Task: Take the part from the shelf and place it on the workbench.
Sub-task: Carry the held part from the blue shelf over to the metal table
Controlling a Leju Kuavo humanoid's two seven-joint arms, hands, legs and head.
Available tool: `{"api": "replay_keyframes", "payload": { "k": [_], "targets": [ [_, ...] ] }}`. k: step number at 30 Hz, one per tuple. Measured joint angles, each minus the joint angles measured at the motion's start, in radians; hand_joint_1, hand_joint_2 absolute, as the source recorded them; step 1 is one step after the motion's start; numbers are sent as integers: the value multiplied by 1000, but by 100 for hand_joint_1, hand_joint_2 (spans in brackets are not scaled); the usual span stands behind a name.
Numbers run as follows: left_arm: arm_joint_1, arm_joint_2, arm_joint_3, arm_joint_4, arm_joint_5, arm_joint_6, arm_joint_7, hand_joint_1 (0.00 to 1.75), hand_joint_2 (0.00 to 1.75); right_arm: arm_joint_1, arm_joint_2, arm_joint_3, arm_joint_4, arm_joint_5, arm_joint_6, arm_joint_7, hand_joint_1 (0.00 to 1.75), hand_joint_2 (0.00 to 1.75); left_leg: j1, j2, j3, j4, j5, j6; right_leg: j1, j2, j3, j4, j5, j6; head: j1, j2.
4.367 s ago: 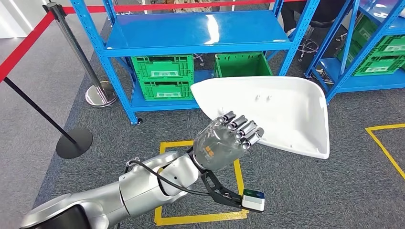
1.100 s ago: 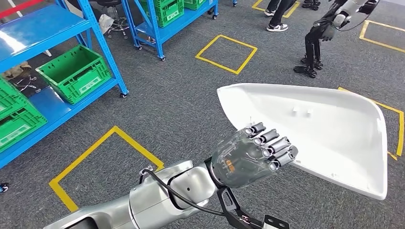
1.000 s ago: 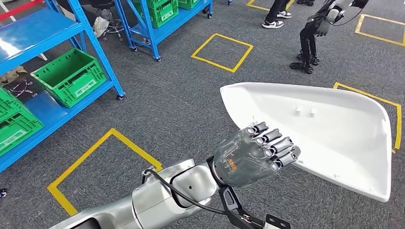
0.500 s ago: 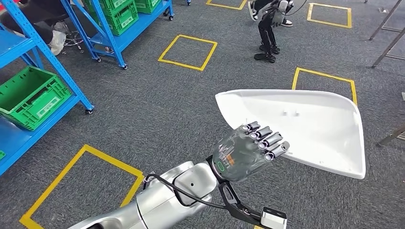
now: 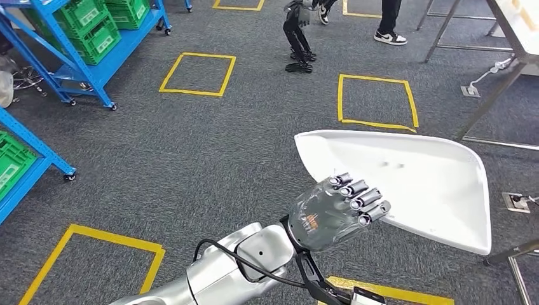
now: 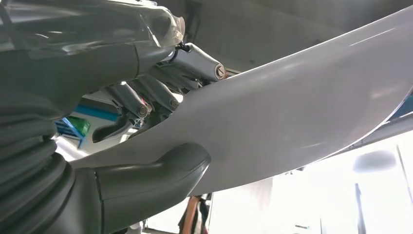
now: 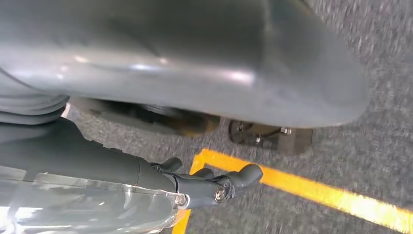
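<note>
My left hand (image 5: 337, 213) grips the near edge of the large white shell-shaped part (image 5: 419, 184) and holds it out over the grey carpet. In the left wrist view the thumb (image 6: 156, 170) presses under the part (image 6: 292, 112) and the fingers (image 6: 195, 61) lie on its other side. My right hand (image 7: 195, 185) hangs over the carpet with its fingers stretched out and nothing in them. A workbench corner (image 5: 518, 22) on metal legs stands at the far right.
Blue shelves (image 5: 70, 70) with green crates (image 5: 95, 32) stand at the far left. Yellow taped squares (image 5: 378, 101) mark the carpet. Another robot's legs (image 5: 295, 38) and a person's shoe (image 5: 391, 37) are ahead. A floor socket (image 5: 518, 201) and a metal leg (image 5: 515, 254) lie at the right.
The camera has turned away from the shelves, which slid off to the left, and the workbench legs came in at the right. My left hand keeps its hold on the part.
</note>
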Motion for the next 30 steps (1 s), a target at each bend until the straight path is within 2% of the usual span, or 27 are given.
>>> {"api": "replay_keyframes", "payload": {
  "k": [1, 2, 3, 4, 5, 6, 7, 8, 9, 10, 11, 13, 14, 15, 16, 17, 18, 19, 21, 22, 23, 24, 25, 27, 28, 29, 30],
  "targets": [
    [-1, -1, 1, 0, 0, 0, 3, 175, 175, 0, 0, 0, 0, 1, 1, 2, 0, 0, 2, 7, 2, -1, -1, -3, 2, 13, -3, 1, 1, -10, -2, 0],
    [-3, -1, 1, 0, 0, -1, 10, 175, 175, 1, 0, 0, 0, 1, 2, 4, 0, 0, 6, -2, 2, 1, -6, -7, 2, 23, -6, 1, 2, -17, -2, 0],
    [-6, -1, 0, 0, 0, -2, 20, 175, 175, 2, 0, 0, 0, 1, -1, 5, 0, 0, 9, -24, -5, 16, -21, -11, 2, 35, -8, 0, 5, -23, -3, 0],
    [-10, 1, -1, -1, 0, -2, 30, 175, 175, 3, 1, 0, 0, 1, -6, 3, 0, 0, 12, -54, -20, 51, -46, -14, 1, 46, -10, 0, 8, -29, -4, 0],
    [-13, 3, -2, -1, 0, -3, 38, 175, 175, 2, 1, 0, 0, 1, -14, -2, 0, 0, 14, -88, -48, 110, -79, -16, 2, 58, -13, -1, 10, -34, -5, 0],
    [-16, 7, -3, -1, 0, -4, 45, 175, 175, 2, 2, 0, 0, 1, -25, -7, 0, 0, 14, -108, -82, 184, -114, -15, 5, 71, -17, 0, 12, -38, -6, 0],
    [-17, 11, -5, 0, 0, -5, 49, 175, 175, 1, 3, 0, 0, 0, -35, -12, 0, 0, 13, -117, -116, 252, -139, -13, 8, 86, -20, 0, 15, -41, -7, 0],
    [-17, 14, -7, 1, 0, -6, 51, 175, 175, 1, 4, 0, 0, -2, -42, -16, 0, 0, 11, -122, -139, 294, -147, -8, 12, 101, -22, 0, 17, -44, -7, 0],
    [-18, 15, -9, 2, 0, -6, 52, 175, 175, 1, 6, 0, 0, -3, -47, -18, 0, 0, 7, -125, -143, 296, -134, 0, 15, 116, -24, 0, 18, -46, -7, 0],
    [-20, 16, -11, 2, 0, -7, 52, 175, 175, 1, 7, 0, 0, -4, -50, -19, 0, 0, 1, -133, -126, 255, -103, 10, 17, 132, -24, 0, 20, -47, -7, 0],
    [-24, 15, -13, 3, 0, -7, 52, 175, 175, 0, 9, 0, 0, -4, -50, -21, 0, 0, -7, -153, -93, 184, -61, 23, 17, 146, -23, 0, 21, -48, -7, 0],
    [-35, 14, -18, 3, 0, -6, 55, 175, 175, -3, 18, 0, 0, -4, -51, -25, 0, 0, -19, -206, -31, 55, -4, 47, 14, 172, -25, -1, 27, -44, -6, 0],
    [-39, 14, -19, 3, 0, -5, 57, 175, 175, -5, 22, 0, 1, -4, -52, -27, 0, 0, -23, -223, -16, 21, 5, 55, 10, 184, -29, -2, 31, -39, -8, 0],
    [-43, 14, -21, 3, 0, -4, 60, 175, 175, -6, 26, 0, 1, -3, -52, -28, 0, 0, -25, -225, -12, 9, 4, 59, 6, 196, -33, -5, 36, -32, -11, 0],
    [-44, 14, -23, 4, 0, -4, 62, 175, 175, -5, 29, 0, 2, -3, -52, -28, 0, 0, -27, -214, -8, 0, 7, 62, 4, 209, -36, -10, 42, -24, -14, 0],
    [-46, 13, -25, 4, 0, -4, 64, 175, 175, -4, 30, 0, 2, -3, -52, -28, 0, 0, -25, -198, -1, -13, 15, 61, 4, 211, -40, -12, 46, -20, -17, 0],
    [-48, 11, -27, 4, 0, -4, 66, 175, 175, -3, 30, 0, 2, -3, -52, -28, 0, 0, -22, -182, 6, -29, 24, 61, 8, 196, -47, -6, 41, -16, -16, 0],
    [-50, 10, -28, 5, 0, -3, 67, 175, 175, -2, 29, 0, 2, -4, -52, -28, 0, 0, -19, -164, 14, -43, 33, 60, 13, 169, -61, 19, 26, -14, -15, 0],
    [-51, 10, -29, 6, 0, -3, 67, 175, 175, -3, 26, 0, 2, -4, -53, -28, 0, 0, -15, -128, 18, -56, 40, 59, 18, 104, -113, 126, -33, -7, -14, 0],
    [-50, 13, -30, 6, 0, -3, 66, 175, 175, -2, 24, 0, 2, -3, -53, -28, 0, 0, -15, -108, 17, -55, 39, 58, 16, 88, -141, 189, -60, -2, -15, 0],
    [-47, 15, -31, 7, 0, -4, 66, 175, 175, -1, 23, 0, 2, -3, -53, -28, 0, 0, -15, -90, 16, -54, 38, 56, 12, 78, -158, 231, -74, 4, -15, 0],
    [-45, 16, -33, 7, 0, -4, 65, 175, 175, 1, 23, 0, 2, -3, -53, -28, 0, 0, -13, -73, 16, -53, 36, 53, 7, 71, -157, 240, -71, 10, -14, 0],
    [-44, 17, -34, 7, 0, -5, 63, 175, 175, 2, 21, 0, 2, -3, -53, -27, 0, 0, -10, -57, 16, -50, 32, 47, 2, 62, -135, 207, -52, 16, -15, 0],
    [-44, 16, -35, 8, 0, -5, 60, 175, 175, 3, 20, 0, 2, -3, -54, -27, 0, 0, -6, -33, 15, -37, 20, 31, -5, 27, -54, 75, -4, 27, -14, 0],
    [-44, 16, -35, 8, 0, -5, 57, 175, 175, 2, 20, 0, 2, -4, -55, -27, 0, 0, -6, -24, 13, -26, 12, 21, -6, 12, -24, 24, 10, 25, -13, 0],
    [-44, 16, -36, 8, 0, -5, 55, 175, 175, 2, 20, 0, 2, -4, -56, -26, 0, 0, -8, -17, 11, -18, 6, 14, -6, 3, -9, -1, 14, 18, -14, 0],
    [-44, 16, -36, 8, 0, -5, 54, 175, 175, 1, 21, 0, 2, -4, -56, -26, 0, 0, -10, -11, 10, -12, 1, 9, -4, 3, -9, -2, 10, 7, -15, 0]
  ]
}}
